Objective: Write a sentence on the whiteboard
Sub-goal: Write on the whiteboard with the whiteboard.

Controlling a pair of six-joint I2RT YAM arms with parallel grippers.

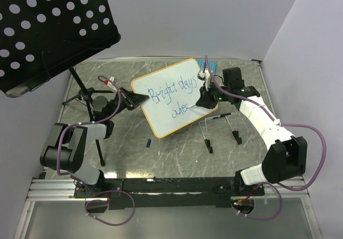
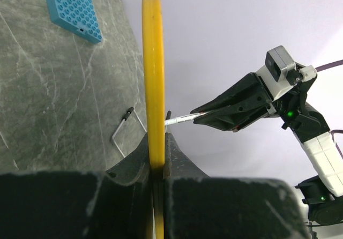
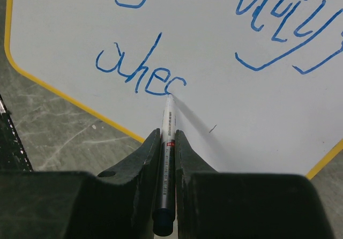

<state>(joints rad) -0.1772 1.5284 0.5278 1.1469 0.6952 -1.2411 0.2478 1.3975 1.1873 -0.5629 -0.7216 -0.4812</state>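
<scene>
The whiteboard (image 1: 177, 97), white with a yellow-orange rim, is held tilted above the table. My left gripper (image 1: 134, 98) is shut on its left edge; in the left wrist view the yellow rim (image 2: 153, 78) runs up from between my jaws. My right gripper (image 1: 202, 102) is shut on a silver marker (image 3: 167, 142), whose tip touches the board (image 3: 241, 116). The sentence (image 1: 172, 93) in blue cursive reads "Bright days" with "ahec" (image 3: 140, 72) begun below it. The marker's tip sits at the end of the last letter.
A black perforated music stand (image 1: 51, 27) on a tripod stands at the back left. A blue studded plate (image 1: 208, 63) lies behind the board. A wire board stand (image 1: 220, 126) with black feet is under my right arm. A small blue cap (image 1: 148, 141) lies on the table.
</scene>
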